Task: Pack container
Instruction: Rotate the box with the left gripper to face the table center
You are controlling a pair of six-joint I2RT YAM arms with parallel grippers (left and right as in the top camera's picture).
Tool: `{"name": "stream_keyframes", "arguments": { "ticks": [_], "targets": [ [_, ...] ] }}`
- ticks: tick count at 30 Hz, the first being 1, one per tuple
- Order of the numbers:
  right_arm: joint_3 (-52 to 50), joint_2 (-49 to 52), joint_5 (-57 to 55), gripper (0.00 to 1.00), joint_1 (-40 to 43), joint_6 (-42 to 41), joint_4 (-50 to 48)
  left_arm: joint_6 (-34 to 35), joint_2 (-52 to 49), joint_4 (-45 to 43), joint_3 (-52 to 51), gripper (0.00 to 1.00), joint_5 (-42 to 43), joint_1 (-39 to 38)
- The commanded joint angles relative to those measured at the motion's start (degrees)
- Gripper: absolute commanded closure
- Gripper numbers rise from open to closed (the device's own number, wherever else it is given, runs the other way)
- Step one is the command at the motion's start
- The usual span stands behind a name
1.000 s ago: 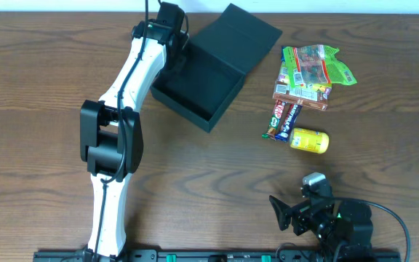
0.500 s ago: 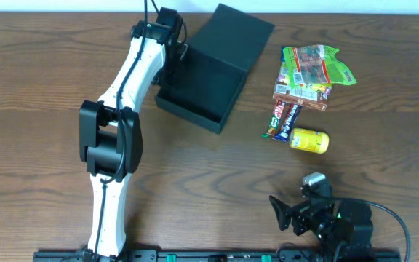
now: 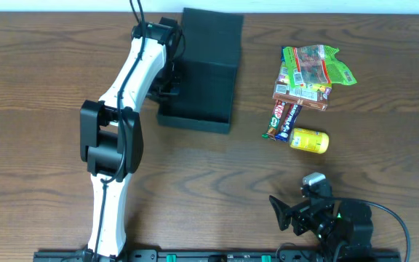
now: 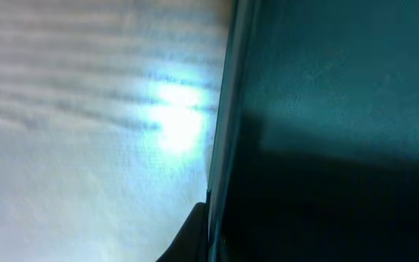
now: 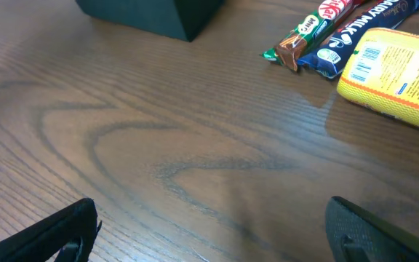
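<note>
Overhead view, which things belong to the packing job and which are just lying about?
Job in hand:
container
left pincer, shut on its wall
probably the goods to pack: green packet, brown packet, chocolate bars, yellow tub

Not in use:
right pincer, open, parked at the near edge
table

Open strip of table (image 3: pixel 257 73) between container (image 3: pixel 206 73) and snack pile (image 3: pixel 308 73).

The dark container (image 5: pixel 158 14) shows one corner at 11 o'clock on the wooden counter (image 5: pixel 158 131). A green-wrapped bar (image 5: pixel 304 35) and a blue-wrapped bar (image 5: pixel 355 33) lie side by side at 1 o'clock, with a yellow canister (image 5: pixel 398 73) just beside them at 2 o'clock. The right end effector (image 5: pixel 211 207) is spread wide, its fingers (image 5: pixel 57 233) at 7 and 5 o'clock.
</note>
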State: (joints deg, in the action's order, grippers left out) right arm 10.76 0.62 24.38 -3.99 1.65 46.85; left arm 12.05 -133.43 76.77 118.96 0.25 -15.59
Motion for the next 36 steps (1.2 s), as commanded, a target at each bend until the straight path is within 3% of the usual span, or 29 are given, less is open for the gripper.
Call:
{"name": "stream_keyframes", "arguments": {
  "ticks": [1,4,11,36],
  "targets": [
    [-0.3,-0.3,0.0,0.01,-0.8,-0.8,0.1,9.1,-1.1,1.0,0.0,0.94,2.4,-0.6],
    [-0.3,-0.3,0.0,0.01,-0.8,-0.8,0.1,10.6,-1.1,1.0,0.0,0.94,5.6,-1.3],
    [-0.3,-0.3,0.0,0.01,-0.8,-0.8,0.1,10.6,-1.1,0.7,0.0,0.94,2.3,-2.8],
    [-0.3,-0.3,0.0,0.01,-0.8,-0.8,0.1,1.8,-1.1,-1.0,0.0,0.94,-2.3,-3.6]
  ]
}}
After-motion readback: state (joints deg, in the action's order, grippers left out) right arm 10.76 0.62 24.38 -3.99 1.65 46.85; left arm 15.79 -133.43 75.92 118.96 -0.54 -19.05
